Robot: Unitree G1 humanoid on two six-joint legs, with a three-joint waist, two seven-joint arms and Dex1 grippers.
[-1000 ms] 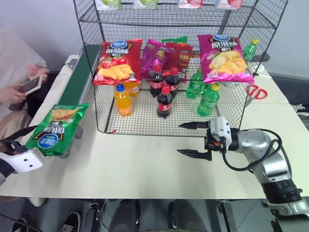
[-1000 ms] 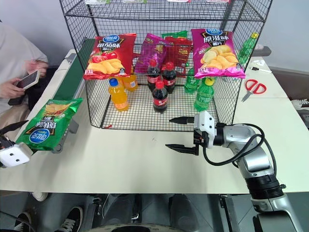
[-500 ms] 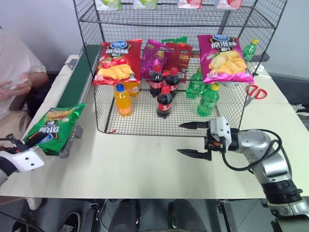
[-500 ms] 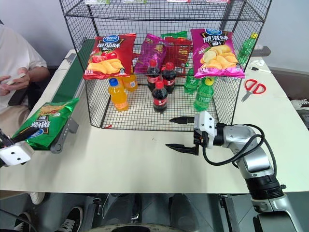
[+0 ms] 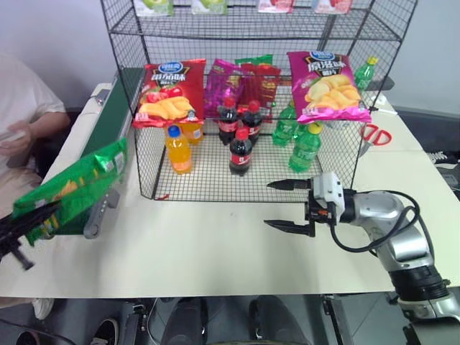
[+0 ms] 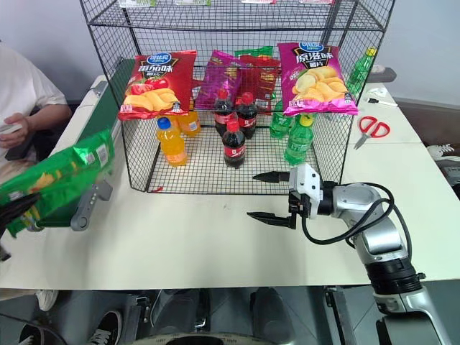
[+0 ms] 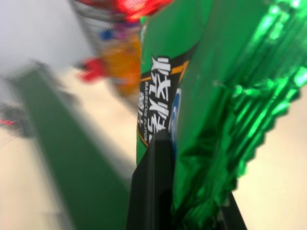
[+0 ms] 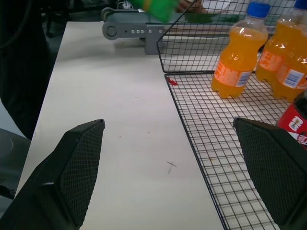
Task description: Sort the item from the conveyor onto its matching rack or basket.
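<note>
Left gripper (image 5: 29, 223): two black fingers clamped on the bottom edge of the big glossy green crisp bag (image 5: 72, 188). In the left wrist view one finger (image 7: 152, 191) sits flat against the crinkled foil, so it's a proper pinch.

Green bag: held in the air, tilted, at the near end of the long dark-green conveyor belt with pale side rails (image 5: 108, 118). It's just above the grey end bracket (image 5: 97, 215); can't tell if it touches the belt.

Right gripper (image 5: 289, 205): wide open, holding nothing, hovering over the white table (image 5: 208, 248) just in front of the basket, fingers pointing toward the robot's left.

Rack: tall black wire-grid shelving unit (image 5: 251, 29) with a box-like mesh basket below. A red crisp bag (image 5: 167, 90) and a magenta crisp bag (image 5: 327, 85) hang on the front. Inside there are orange soda bottles (image 5: 177, 149), dark cola bottles (image 5: 240, 151) and green bottles (image 5: 305, 149).

Other stuff: red-handled scissors (image 5: 371, 134) on the table right of the rack, and a person's hand (image 5: 16, 138) at the far left beside the conveyor.
</note>
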